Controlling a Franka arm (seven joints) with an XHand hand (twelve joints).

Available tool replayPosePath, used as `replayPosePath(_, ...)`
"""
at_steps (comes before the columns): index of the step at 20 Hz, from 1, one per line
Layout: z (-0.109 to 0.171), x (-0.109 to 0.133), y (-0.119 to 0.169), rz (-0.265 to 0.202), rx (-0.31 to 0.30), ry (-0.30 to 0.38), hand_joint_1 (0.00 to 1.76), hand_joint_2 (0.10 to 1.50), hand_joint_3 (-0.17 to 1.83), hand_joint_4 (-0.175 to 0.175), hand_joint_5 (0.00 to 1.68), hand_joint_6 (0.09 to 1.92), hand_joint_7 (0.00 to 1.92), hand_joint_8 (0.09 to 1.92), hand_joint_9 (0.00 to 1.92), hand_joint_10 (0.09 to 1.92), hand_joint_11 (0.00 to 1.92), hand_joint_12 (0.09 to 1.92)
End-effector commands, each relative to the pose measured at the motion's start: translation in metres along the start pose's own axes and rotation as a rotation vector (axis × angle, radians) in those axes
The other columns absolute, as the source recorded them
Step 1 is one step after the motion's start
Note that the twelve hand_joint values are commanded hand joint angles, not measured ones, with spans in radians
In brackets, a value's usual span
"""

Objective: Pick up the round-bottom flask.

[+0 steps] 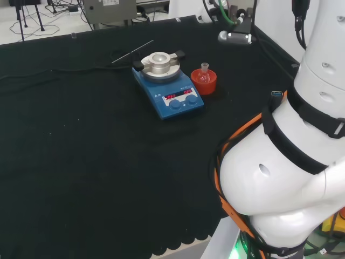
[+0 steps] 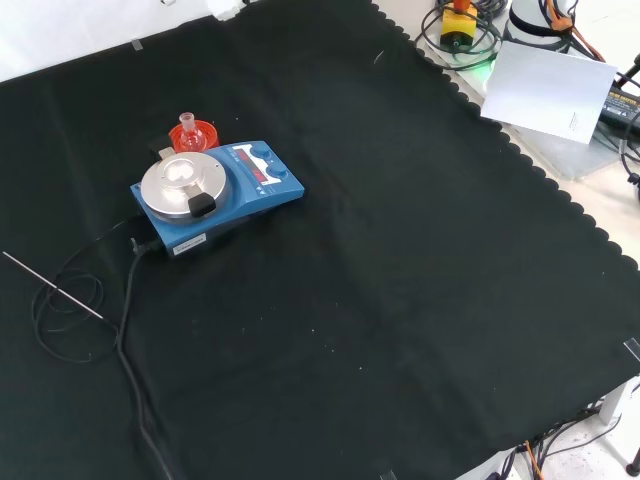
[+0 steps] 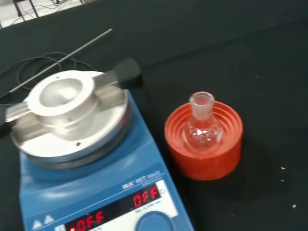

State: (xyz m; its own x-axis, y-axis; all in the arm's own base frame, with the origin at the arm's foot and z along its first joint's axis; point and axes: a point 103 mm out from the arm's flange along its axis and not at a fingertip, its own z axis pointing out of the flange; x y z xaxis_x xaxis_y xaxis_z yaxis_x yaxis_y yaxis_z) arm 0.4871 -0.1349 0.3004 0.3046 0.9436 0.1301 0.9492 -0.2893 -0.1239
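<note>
**Glass flask upright in its red stand beside the blue hotplate**

Clear glass is what we look for first: the small round-bottom flask (image 3: 203, 126) sits upright in a red ribbed stand (image 3: 204, 144), neck up, on the black cloth of the table (image 1: 81, 162). In the wrist view we see it close, its bulb nested in the stand's rings, just beside a blue hotplate (image 3: 91, 197) that carries a silver metal block (image 3: 67, 113) with black handles.

From the head view we see the stand to the right of the hotplate, near it but apart. From the front view we find the flask behind the hotplate, partly hidden by the silver block. That view also gives us a black cable (image 2: 90, 310) looping over the cloth to the hotplate's left and a thin metal rod (image 2: 50, 285) lying across it.

Of the arm we see the white links (image 1: 285, 172) at the head view's right. We cannot tell how the hand's fingers stand.
</note>
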Motion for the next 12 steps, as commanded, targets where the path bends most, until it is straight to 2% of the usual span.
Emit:
replayPosePath(1,0.026,-0.013,0.032,0.023,-0.023,0.047,0.26,1.29,0.15,-0.055,0.29,0.09,0.01,0.52,0.1,0.73,0.0,0.96)
replayPosePath(12,0.072,-0.028,0.058,0.058,0.029,0.109,0.35,1.25,0.14,-0.065,0.31,0.09,0.03,0.56,0.13,0.75,0.0,1.0)
